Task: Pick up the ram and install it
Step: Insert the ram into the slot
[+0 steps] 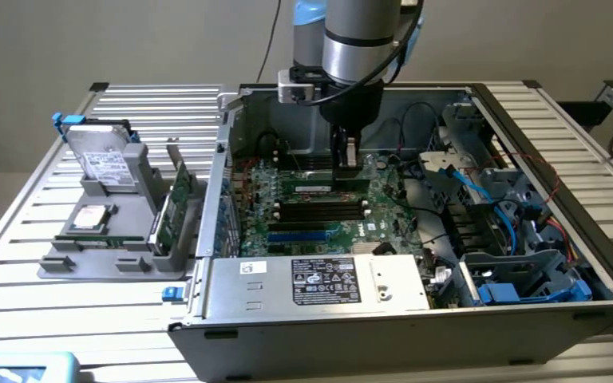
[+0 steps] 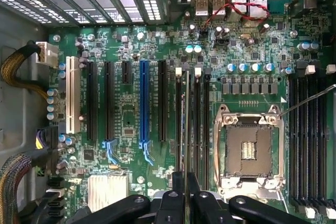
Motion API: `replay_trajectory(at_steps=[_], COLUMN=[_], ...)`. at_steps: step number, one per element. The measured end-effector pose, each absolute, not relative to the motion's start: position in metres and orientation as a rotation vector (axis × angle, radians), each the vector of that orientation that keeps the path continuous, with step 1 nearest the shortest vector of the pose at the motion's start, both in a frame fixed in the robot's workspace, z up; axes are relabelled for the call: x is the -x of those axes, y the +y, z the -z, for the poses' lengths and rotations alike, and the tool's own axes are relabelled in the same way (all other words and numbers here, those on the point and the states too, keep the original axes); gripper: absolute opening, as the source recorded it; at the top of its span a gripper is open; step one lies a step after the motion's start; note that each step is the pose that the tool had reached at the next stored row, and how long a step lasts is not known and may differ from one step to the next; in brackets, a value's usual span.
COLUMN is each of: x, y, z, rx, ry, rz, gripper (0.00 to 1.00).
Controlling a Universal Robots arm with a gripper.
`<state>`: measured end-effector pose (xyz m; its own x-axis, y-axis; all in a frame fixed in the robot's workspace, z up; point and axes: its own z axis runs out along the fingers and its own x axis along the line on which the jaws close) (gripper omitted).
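- One gripper (image 1: 347, 159) hung inside the open computer case (image 1: 392, 343), clamped on the ram (image 2: 185, 124).
- The ram stood edge-down along the memory slots (image 2: 202, 129), beside the processor socket (image 2: 249, 150).

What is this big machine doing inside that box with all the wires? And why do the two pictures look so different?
The silver and blue tube is a robot arm. It reaches down into an open grey computer case that sits on a slatted metal table. One picture is taken from outside. The other comes from a camera on the arm's wrist, looking down at the green circuit board inside the case. The black gripper at the arm's tip seems to pinch a slim green ram stick, a memory part, right at the long black slots. Beside the case, a grey holder keeps a silver disk drive.
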<state>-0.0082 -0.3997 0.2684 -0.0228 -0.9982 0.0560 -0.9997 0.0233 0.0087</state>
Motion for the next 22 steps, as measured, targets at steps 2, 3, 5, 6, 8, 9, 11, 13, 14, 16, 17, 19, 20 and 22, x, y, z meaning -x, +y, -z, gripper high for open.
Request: replay_trajectory(at_steps=[2,3,5,6,8,9,11,13,14,16,17,19,20,22], x=[0.008,0.008,0.008,0.008,0.008,0.008,0.008,0.008,0.008,0.008,0.008,0.008,0.008,0.008], y=[-0.4,-0.4,-0.4,-0.4,-0.399,-0.399,-0.399,-0.399,-0.399,-0.399,-0.399,-0.399,-0.399,-0.399], z=[-0.266,-0.265,-0.262,-0.261,-0.259,-0.258,-0.256,-0.255,-0.255,-0.255,-0.255,-0.255,-0.255,-0.254], rx=[-2.163,-2.162,-2.162,-2.162,-2.161,-2.161,-2.16,-2.16,-2.159,-2.159,-2.159,-2.159,-2.159,-2.159], ry=[-2.213,-2.213,-2.212,-2.212,-2.212,-2.211,-2.211,-2.21,-2.21,-2.209,-2.209,-2.209,-2.209,-2.21], rz=[-0.052,-0.053,-0.054,-0.054,-0.056,-0.057,-0.058,-0.059,-0.059,-0.06,-0.06,-0.06,-0.06,-0.06], gripper=[0.14,0.14,0.14,0.14,0.14,0.14,0.14,0.14,0.14,0.14,0.14,0.14,0.14,0.14])
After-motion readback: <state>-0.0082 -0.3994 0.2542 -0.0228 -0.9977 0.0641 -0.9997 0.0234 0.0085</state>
